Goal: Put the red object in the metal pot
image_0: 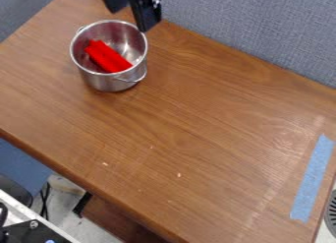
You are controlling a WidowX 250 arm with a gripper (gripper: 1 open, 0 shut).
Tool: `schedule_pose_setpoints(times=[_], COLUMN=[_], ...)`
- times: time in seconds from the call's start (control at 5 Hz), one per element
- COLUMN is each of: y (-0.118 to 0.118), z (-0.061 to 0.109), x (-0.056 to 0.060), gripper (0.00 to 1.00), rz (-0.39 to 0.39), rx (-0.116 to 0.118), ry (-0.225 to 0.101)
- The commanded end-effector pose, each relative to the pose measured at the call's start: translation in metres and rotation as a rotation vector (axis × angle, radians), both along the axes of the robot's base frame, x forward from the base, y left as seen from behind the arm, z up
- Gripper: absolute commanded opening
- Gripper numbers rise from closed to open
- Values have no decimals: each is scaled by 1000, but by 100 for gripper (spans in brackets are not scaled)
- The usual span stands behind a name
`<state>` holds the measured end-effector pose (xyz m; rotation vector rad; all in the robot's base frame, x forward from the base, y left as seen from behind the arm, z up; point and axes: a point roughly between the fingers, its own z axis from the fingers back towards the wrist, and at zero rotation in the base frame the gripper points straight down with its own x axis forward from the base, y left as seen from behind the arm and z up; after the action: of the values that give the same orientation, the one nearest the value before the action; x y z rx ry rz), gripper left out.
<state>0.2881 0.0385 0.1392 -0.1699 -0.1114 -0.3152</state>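
Note:
The metal pot, small, round and shiny, stands near the back left corner of the wooden table. The red object, a bright red blocky piece, lies inside the pot, leaning across its bottom. My black gripper hangs at the top edge of the view, above and just behind the pot's far right rim. It is clear of the pot, its fingers are apart and nothing is between them. Most of the arm is cut off by the frame.
A strip of blue tape lies near the table's right edge. A grey wall runs behind the table. Past the front left edge, dark equipment and cables sit on the floor.

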Motion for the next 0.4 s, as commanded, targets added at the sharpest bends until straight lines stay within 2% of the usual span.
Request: schedule_pose_setpoints(times=[0.0,0.2], y=[11,5], z=[12,-13], x=[13,24], gripper=[100,100], rz=[-59,-8], rx=[14,12], ry=[-44,-39])
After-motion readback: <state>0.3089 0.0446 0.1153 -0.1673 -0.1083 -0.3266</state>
